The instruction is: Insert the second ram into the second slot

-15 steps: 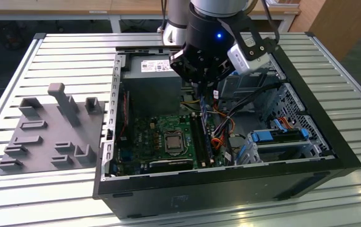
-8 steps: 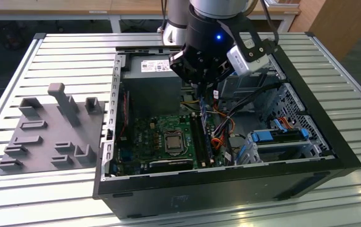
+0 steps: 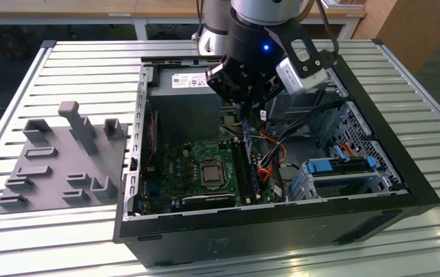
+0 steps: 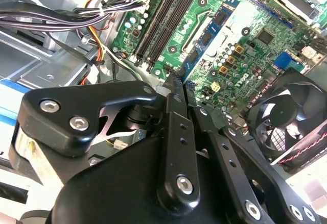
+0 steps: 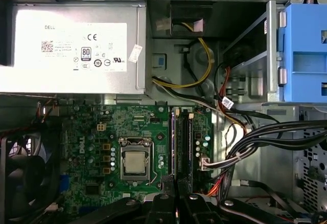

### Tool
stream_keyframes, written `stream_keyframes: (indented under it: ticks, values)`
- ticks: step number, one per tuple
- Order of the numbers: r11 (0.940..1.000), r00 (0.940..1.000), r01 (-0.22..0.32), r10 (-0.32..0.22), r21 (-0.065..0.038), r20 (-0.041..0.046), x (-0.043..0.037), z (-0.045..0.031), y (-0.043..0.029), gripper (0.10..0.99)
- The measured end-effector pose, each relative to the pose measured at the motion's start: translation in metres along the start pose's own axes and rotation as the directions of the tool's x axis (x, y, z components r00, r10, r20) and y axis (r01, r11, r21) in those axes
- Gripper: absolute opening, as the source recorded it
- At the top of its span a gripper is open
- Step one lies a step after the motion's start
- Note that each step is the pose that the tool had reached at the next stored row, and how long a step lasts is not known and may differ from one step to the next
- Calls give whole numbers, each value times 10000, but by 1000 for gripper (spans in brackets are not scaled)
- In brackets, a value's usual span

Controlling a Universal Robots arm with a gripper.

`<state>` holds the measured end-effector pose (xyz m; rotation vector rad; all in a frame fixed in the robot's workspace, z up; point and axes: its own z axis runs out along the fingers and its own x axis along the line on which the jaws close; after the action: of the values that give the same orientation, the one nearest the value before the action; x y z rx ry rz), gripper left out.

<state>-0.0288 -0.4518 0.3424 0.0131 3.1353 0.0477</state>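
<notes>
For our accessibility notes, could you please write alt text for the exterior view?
A robot arm's gripper reaches down into an open computer case on a slatted metal table, over the motherboard's memory slots. A grey moulded tray lies at the exterior view's left.

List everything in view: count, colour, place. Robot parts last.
computer case: one, black, on the table
table: one, silver, under the case
fixture tray: one, grey, exterior view's left of case
motherboard: one, green, inside case
power supply: one, grey, beside motherboard
fan: one, black, at motherboard's edge
drive bracket: at least one, blue, drive bay
cables: several, black, yellow, orange, beside motherboard
second ram: one, blue-green, in end effector
end effector: one, black, shut on second ram, above motherboard
</notes>
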Motion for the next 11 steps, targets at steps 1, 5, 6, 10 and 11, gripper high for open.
stream_keyframes:
  ticks: [1,5,6,10,11]
  values:
    - [10000,10000,0,0,0,-1,0,5,0,137]
    - [10000,10000,6,-6,1,-5,0,26,-2,137]
    - [10000,10000,17,-17,1,-13,0,30,-3,137]
    - [10000,10000,26,-26,1,-31,0,45,-4,137]
    - [10000,10000,26,-26,2,-32,0,48,-4,137]
